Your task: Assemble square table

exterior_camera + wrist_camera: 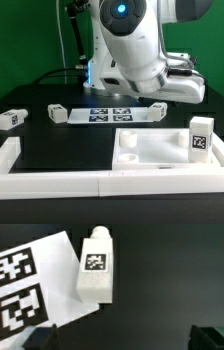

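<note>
The square table top [150, 150], a white slab with a raised rim, lies near the front on the exterior view's right. One white leg [155, 110] lies beside the marker board [108, 113]; in the wrist view this tagged leg [97, 272] rests against the marker board's edge [35, 286]. My gripper [125, 339] hovers above it, open, its dark fingertips [40, 339] far apart with nothing between them. In the exterior view the gripper [152, 100] is mostly hidden under the arm. Another leg [201, 138] stands upright in a corner of the table top.
Two more legs lie on the black table, one [57, 113] by the marker board's other end and one [12, 118] at the exterior view's far left. White border rails [60, 180] run along the front and left. A green wall stands behind.
</note>
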